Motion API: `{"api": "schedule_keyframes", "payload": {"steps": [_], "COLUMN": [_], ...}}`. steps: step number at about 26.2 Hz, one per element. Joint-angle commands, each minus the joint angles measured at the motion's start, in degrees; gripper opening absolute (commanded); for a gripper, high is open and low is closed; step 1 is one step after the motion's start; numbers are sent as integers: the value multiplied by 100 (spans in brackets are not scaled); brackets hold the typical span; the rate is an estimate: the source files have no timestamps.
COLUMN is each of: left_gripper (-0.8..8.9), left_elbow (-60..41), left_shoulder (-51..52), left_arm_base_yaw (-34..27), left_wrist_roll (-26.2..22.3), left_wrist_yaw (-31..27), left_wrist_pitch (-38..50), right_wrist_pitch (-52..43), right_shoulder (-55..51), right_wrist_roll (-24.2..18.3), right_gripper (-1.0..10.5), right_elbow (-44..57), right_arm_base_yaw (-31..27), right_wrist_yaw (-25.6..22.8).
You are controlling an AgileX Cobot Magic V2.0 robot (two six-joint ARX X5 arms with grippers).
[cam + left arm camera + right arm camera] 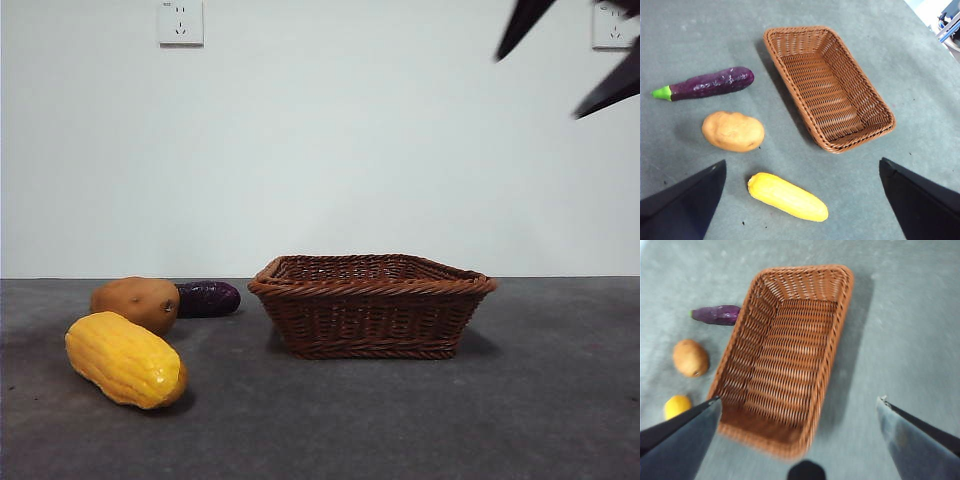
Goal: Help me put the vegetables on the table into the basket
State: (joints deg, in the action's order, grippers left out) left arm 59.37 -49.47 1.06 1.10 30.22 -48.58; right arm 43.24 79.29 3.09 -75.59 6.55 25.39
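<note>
On my left side the three vegetables lie on the counter (pixel 400 420), all outside the basket (pixel 372 318). The corn cob (pixel 125 359) lies nearest the front, the potato (pixel 136 302) sits behind it, and the eggplant (pixel 207 298) lies farthest back, just beside the potato. To their right the wicker basket stands on the counter with nothing inside; its woven floor shows bare. My left gripper (pixel 800 200) hangs above the vegetables, jaws spread wide. My right gripper (pixel 800 440) hangs high to the right of the basket, jaws wide too, holding nothing.
</note>
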Motion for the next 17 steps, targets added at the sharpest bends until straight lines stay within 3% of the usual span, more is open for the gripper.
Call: {"api": "schedule_keyframes", "payload": {"steps": [1, 8, 15, 17], "left_gripper": [754, 754, 754, 754], "left_elbow": [9, 9, 9, 9], "left_shoulder": [-68, -181, -201, -210], "left_arm_base_yaw": [15, 15, 15, 15], "left_wrist_roll": [20, 20, 20, 20], "left_wrist_yaw": [26, 22, 22, 20], "left_wrist_pitch": [46, 59, 42, 44], "right_wrist_pitch": [7, 181, -66, -92], "right_shoulder": [785, 2852, 3884, 4072], "right_wrist_roll": [33, 37, 275, 293], "right_gripper": [649, 648, 620, 561], "right_elbow": [-577, -1943, -2090, -2090], "right_arm_base_yaw": [238, 811, 938, 938], "right_wrist_yaw": [-214, -782, -1038, -1108]}}
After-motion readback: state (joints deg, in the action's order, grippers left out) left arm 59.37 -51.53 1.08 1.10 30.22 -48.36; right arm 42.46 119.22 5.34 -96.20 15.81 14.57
